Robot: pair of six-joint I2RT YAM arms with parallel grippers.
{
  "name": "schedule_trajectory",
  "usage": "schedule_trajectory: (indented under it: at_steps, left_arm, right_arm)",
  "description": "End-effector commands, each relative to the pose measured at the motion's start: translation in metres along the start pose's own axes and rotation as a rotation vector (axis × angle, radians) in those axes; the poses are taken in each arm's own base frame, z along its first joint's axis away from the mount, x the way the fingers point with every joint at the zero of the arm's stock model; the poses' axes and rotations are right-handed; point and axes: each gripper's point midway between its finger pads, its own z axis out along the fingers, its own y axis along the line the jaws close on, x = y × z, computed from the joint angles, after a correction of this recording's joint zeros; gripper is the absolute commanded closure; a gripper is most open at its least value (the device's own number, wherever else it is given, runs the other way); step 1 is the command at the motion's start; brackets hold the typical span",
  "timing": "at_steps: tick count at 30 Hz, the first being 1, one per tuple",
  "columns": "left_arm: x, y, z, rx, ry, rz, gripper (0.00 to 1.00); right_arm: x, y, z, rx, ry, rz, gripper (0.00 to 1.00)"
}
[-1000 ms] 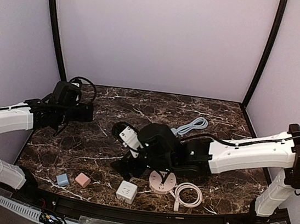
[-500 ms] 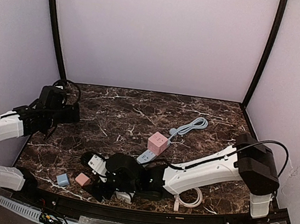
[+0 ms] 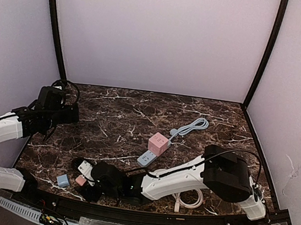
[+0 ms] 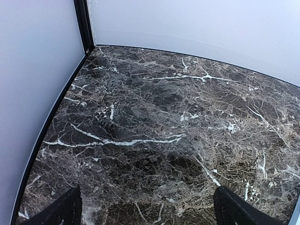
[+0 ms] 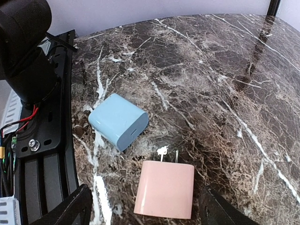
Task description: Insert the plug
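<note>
A pink plug lies flat on the marble with its two prongs pointing away from me, and shows near the front left of the table. My right gripper is open, with one finger on each side of the plug and a gap at both sides; in the top view it is here. Close beside the pink plug lies a light blue plug. A pink socket cube stands mid-table. My left gripper hangs open over bare marble at the far left.
A grey-blue socket block sits against the pink cube, with a grey cable running back from it. A coiled white cable lies front right. The black front rail and the left arm's base stand close by the plugs.
My right arm swung from mid-table to the front left corner, and its jaws narrowed around the pink plug. The left arm drew back to the left, then held still.
</note>
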Motion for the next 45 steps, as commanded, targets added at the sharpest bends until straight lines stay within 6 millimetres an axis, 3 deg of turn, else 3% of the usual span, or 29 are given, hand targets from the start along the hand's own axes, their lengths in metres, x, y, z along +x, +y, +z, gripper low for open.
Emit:
schedule_trajectory:
  at_steps: [1,9,20,26,29,32,39,41,45]
  left_arm:
    - [0.004,0.002,0.002,0.001,0.0,-0.007,0.02]
    - [0.003,0.003,0.0,0.008,-0.005,-0.009,0.03]
    - [0.004,0.002,0.0,0.017,-0.004,-0.007,0.03]
    - [0.005,0.001,0.0,0.023,-0.003,-0.007,0.04]
    - [0.006,0.0,0.001,0.024,-0.001,-0.005,0.04]
    - [0.006,-0.001,0.001,0.033,-0.001,-0.002,0.04]
    - [0.005,-0.016,-0.001,0.121,-0.005,0.014,0.06]
    - [0.002,-0.023,-0.003,0.158,-0.014,0.017,0.07]
    - [0.0,-0.038,-0.006,0.246,-0.025,0.038,0.07]
  right_arm:
    - [0.0,0.006,0.014,0.038,-0.024,0.007,0.24]
    - [0.011,-0.007,0.022,0.116,-0.014,0.007,0.28]
    - [0.033,-0.007,0.028,0.136,0.035,-0.005,0.42]
    - [0.037,-0.006,0.031,0.133,0.044,-0.009,0.53]
    - [0.037,-0.007,0.03,0.136,0.045,-0.009,0.64]
    - [0.026,-0.008,0.023,0.144,0.028,-0.015,0.75]
    - [-0.028,-0.009,-0.019,0.123,-0.033,-0.066,0.83]
    - [-0.048,-0.016,-0.037,0.126,-0.058,-0.064,0.85]
    - [-0.063,-0.036,-0.067,0.173,-0.067,-0.07,0.87]
